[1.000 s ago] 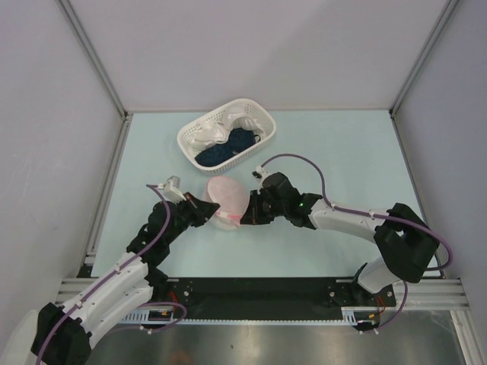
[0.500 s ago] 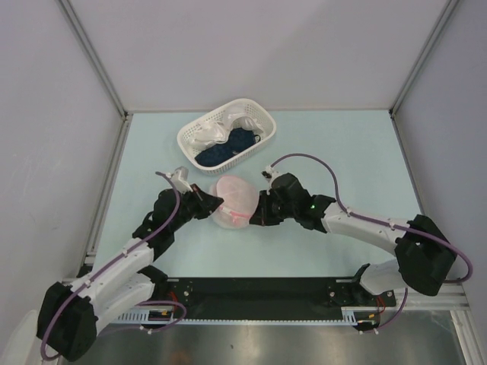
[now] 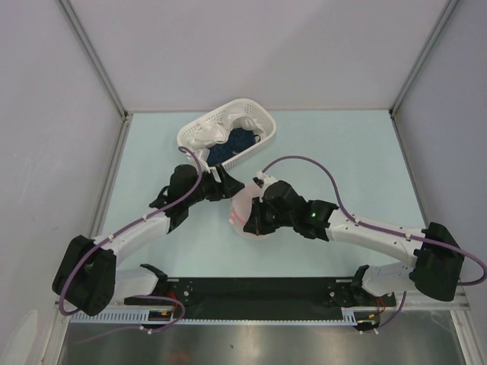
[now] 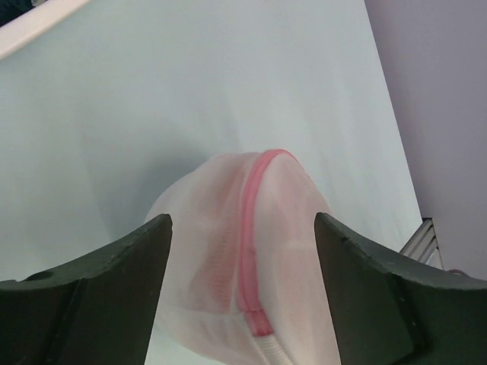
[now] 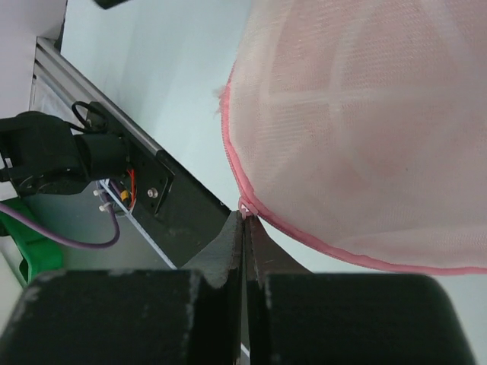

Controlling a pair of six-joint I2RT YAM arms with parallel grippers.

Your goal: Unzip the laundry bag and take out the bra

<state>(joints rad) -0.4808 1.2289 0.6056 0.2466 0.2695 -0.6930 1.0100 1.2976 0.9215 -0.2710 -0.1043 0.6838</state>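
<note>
Left gripper (image 3: 227,185): fingers (image 4: 99,289) spread wide, holding nothing; positioned at the bag's far-left side, near the basket's front wall; in the left wrist view the bag sits in the gap between the two fingers, apart from both.
Basket (image 3: 189,135): white lattice plastic; at the far middle of the table (image 3: 350,167); holds a white cloth (image 3: 209,133) and a dark blue cloth (image 3: 237,141).
Bag (image 3: 242,210): white mesh dome; at mid-table, in front of the basket, between the two grippers; pink zip edging (image 4: 247,228) runs over the dome and reads as closed along the visible length; cannot tell whether the bag rests on the table or is raised.
Bra (image 5: 380,144): inside the bag; seen only as a salmon tint through the mesh; shape not resolvable.
Right gripper (image 3: 256,220): fingers (image 5: 228,251) pressed together, pinching the zip edging at the bag's rim; in the top view the gripper body covers the bag's right side.
</note>
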